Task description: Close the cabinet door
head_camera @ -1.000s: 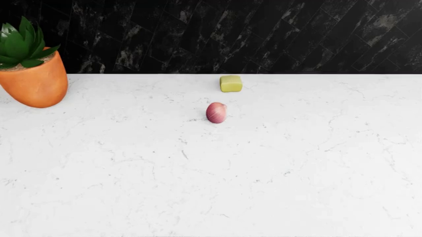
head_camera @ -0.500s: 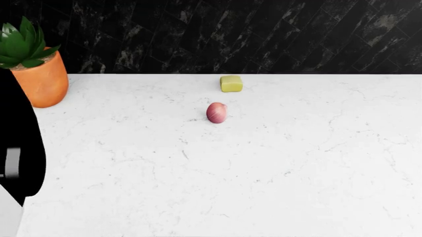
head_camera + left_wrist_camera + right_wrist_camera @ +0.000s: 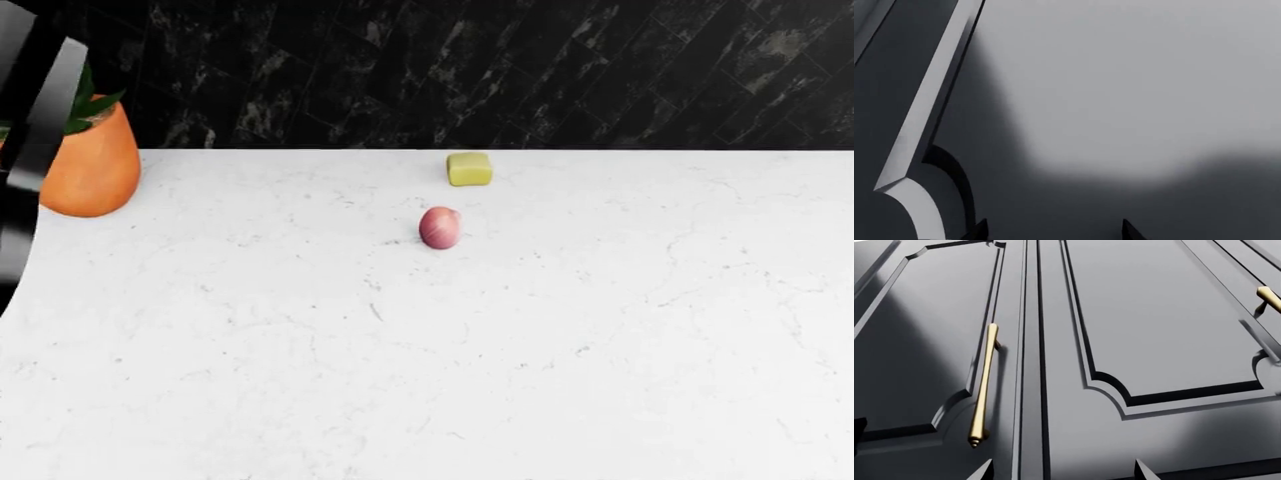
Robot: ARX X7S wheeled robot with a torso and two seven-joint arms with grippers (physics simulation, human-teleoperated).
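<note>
At the counter's point(image 3: 561, 350) left edge the black robot arm point(image 3: 34, 120) overlaps an orange plant pot point(image 3: 91, 170), a pink egg-shaped thing point(image 3: 439, 227) and yellow block point(image 3: 469, 169) sit mid-counter, and both tools' fingertips point(image 3: 979, 231) point(image 3: 981, 471) stand apart, empty.

One potted plant point(image 3: 83, 165), one onion point(image 3: 439, 227), one sponge point(image 3: 469, 169).

The worktop point(image 3: 534, 350) is white marble with faint grey veins, the wall point(image 3: 534, 70) behind it black marble streaked pale. An orange pot point(image 3: 91, 170) holds green leaves; a yellow-green block point(image 3: 469, 169) and a reddish-pink egg shape point(image 3: 439, 227) lie there. Past the right fingers point(image 3: 985, 471), dark grey panelled doors point(image 3: 1154, 330) carry brass handles point(image 3: 983, 385).
</note>
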